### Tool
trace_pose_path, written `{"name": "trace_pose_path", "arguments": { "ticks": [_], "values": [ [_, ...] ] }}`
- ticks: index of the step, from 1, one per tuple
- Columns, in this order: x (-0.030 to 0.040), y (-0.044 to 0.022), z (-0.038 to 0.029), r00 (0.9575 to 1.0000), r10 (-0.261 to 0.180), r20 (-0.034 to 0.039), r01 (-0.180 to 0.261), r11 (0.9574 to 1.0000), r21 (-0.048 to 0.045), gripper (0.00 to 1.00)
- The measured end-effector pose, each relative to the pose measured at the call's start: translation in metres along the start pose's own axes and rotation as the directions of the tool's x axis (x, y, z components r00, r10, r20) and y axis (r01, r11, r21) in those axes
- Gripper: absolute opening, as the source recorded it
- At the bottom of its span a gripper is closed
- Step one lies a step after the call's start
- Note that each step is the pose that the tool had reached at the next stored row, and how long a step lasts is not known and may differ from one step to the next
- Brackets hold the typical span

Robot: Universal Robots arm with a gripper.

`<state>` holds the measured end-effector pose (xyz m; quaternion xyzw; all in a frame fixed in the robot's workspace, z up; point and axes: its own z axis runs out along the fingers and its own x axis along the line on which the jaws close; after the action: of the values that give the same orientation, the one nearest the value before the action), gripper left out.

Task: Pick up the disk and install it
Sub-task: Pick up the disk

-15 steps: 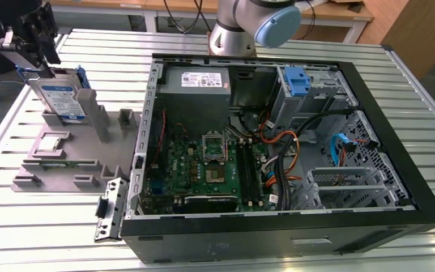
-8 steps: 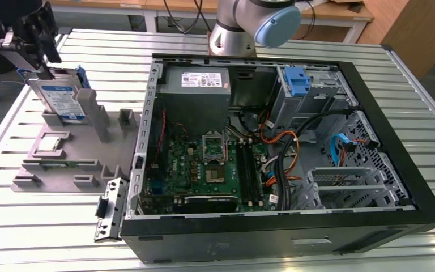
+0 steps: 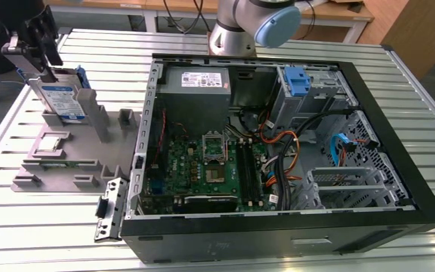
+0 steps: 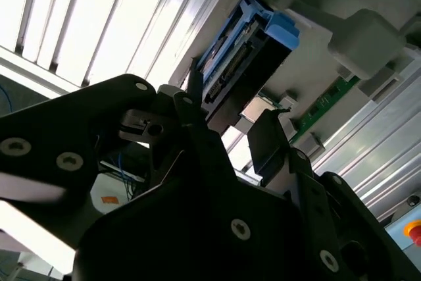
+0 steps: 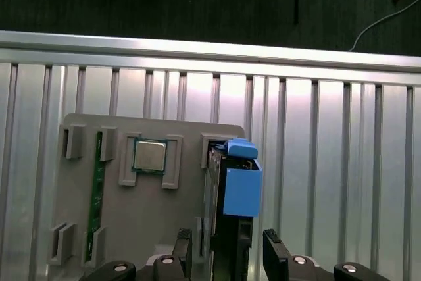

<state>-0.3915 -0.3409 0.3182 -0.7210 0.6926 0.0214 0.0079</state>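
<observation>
1. The robot arm's black two-fingered gripper (image 3: 49,61) hangs over the flat silver hard drive in blue plastic rails (image 3: 63,99), which stands on edge in a slot of the grey moulded plastic fixture (image 3: 74,170), at the exterior view's left. The drive's lower part is hidden in the slot.
2. In both wrist views the gripper (image 5: 227,235) (image 4: 230,106) is about half open, a finger on each side of the drive (image 5: 242,189) (image 4: 250,64) and nothing grasped; whether either pad touches it cannot be made out.
3. The first wrist view looks down on the drive's thin top edge and blue tab; the second wrist view shows its dark connector end.
4. A small square silver chip (image 5: 150,156) and a narrow green circuit strip (image 5: 99,189) lie in recesses of the same fixture.
5. Beside it on the ribbed aluminium table (image 3: 21,226), the exterior view takes in an open black computer case (image 3: 410,170), its green board and tangled cables exposed.
</observation>
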Motion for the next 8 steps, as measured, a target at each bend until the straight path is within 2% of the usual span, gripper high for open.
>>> {"name": "trace_pose_path", "arguments": {
  "ticks": [8],
  "values": [
    [0.0003, 0.0053, 0.0116, 0.9997, -0.023, -0.001, 0.023, 0.9997, 0.0072, 0.55]
  ]
}}
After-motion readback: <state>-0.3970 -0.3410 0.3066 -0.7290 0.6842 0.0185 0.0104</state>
